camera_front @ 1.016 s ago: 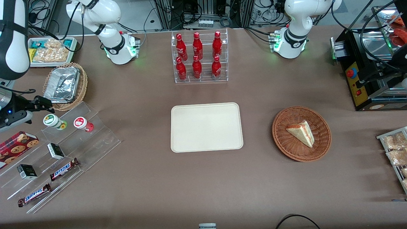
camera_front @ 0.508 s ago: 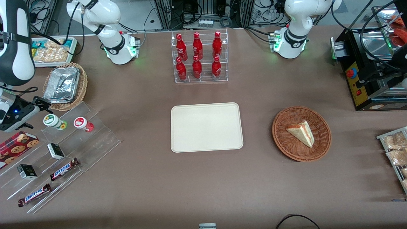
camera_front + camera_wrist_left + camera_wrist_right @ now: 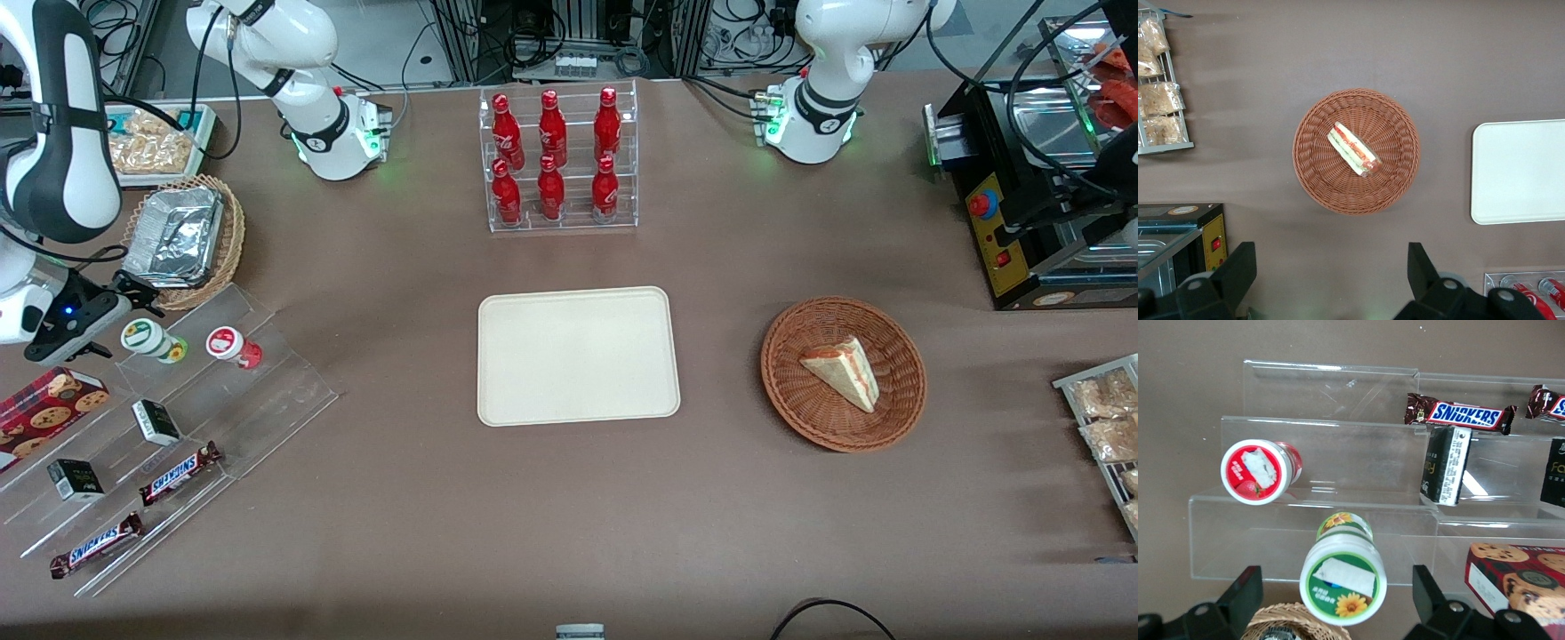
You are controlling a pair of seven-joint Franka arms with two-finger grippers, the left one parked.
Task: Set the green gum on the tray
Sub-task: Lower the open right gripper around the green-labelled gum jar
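Green gum, a small white cylindrical bottle with green-and-yellow lid (image 3: 1343, 579), lies on its side on the clear acrylic stepped stand (image 3: 191, 391), lid toward the spread gripper (image 3: 1338, 613), below its fingers (image 3: 1238, 597), apart.

tray (image 3: 578, 356): matt cream plastic | stand (image 3: 1338, 473): clear glossy acrylic | basket (image 3: 843, 373): woven wicker
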